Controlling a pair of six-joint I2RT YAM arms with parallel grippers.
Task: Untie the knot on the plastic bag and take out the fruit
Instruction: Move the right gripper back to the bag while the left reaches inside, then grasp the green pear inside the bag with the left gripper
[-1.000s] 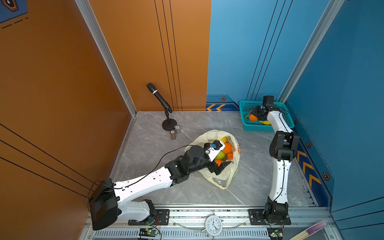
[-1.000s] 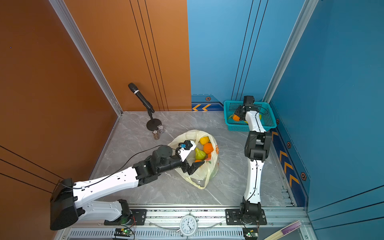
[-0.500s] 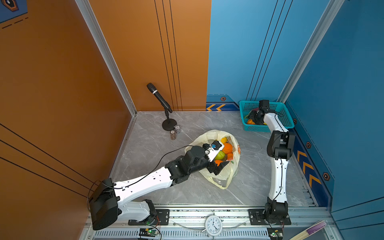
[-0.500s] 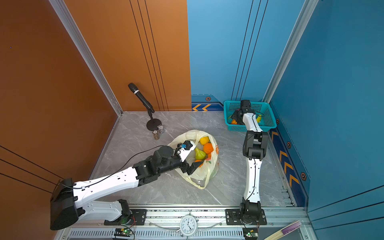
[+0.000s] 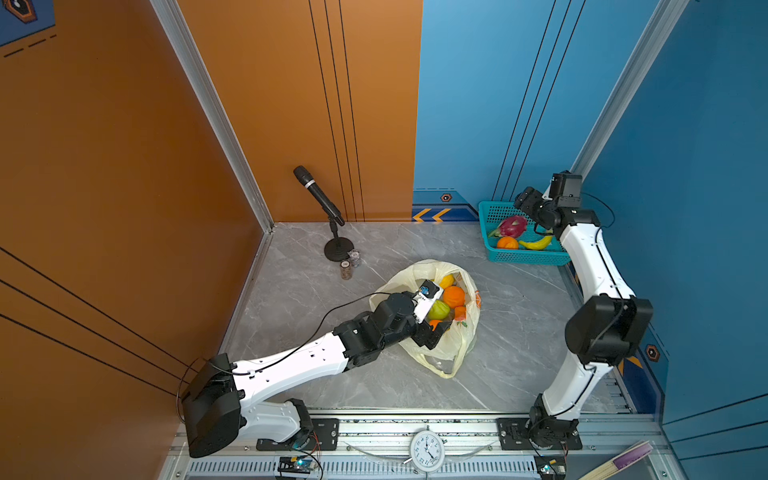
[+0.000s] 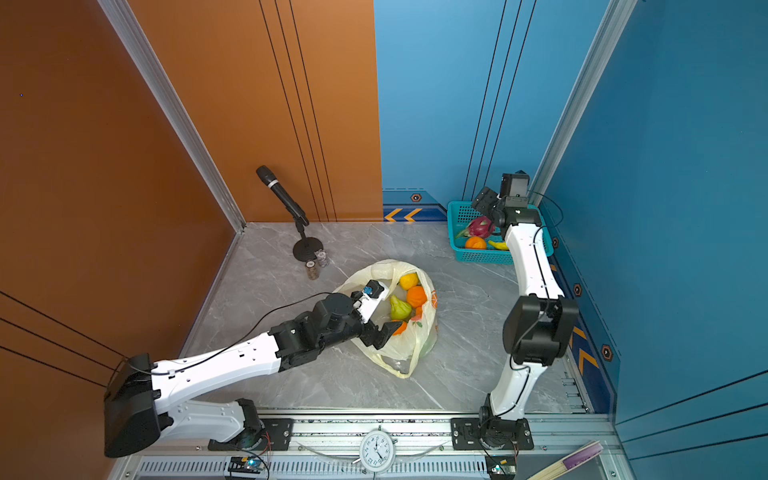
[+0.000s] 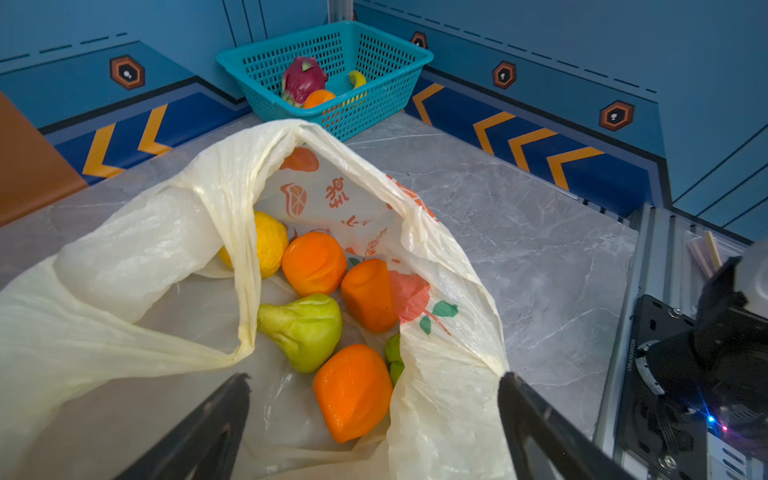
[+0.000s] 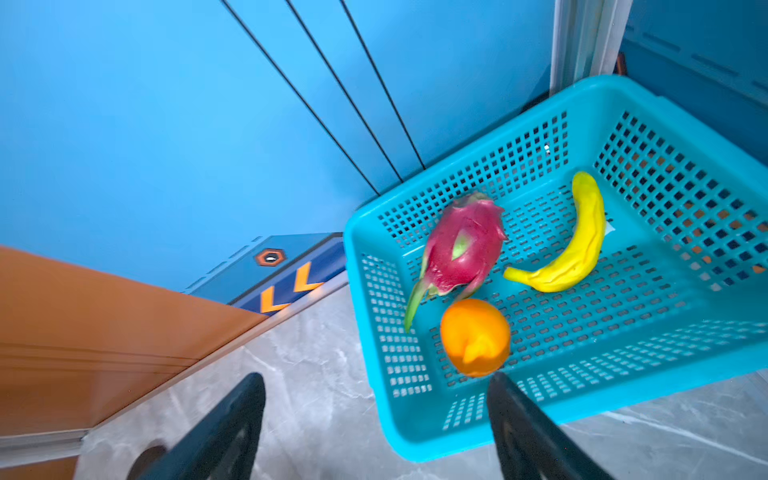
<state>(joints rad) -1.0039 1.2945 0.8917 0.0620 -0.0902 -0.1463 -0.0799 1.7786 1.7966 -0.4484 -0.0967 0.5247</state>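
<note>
Left claw [image 7: 374,378] hangs spread wide at the open mouth of the plastic bag [image 7: 145,249], gripping nothing; one loose handle strip [image 7: 245,266] droops across the opening. Inside lie three oranges [image 7: 313,262], a lemon [image 7: 272,241] and a green pear-shaped fruit [image 7: 307,328]. In both top views the bag sits mid-worktop [image 5: 519,332]. Right claw [image 8: 376,376], also spread and empty, hovers by the teal basket [image 8: 623,353] in the far right corner, which holds a dragon fruit [image 8: 461,245], an orange [image 8: 476,336] and a banana [image 8: 573,249].
</note>
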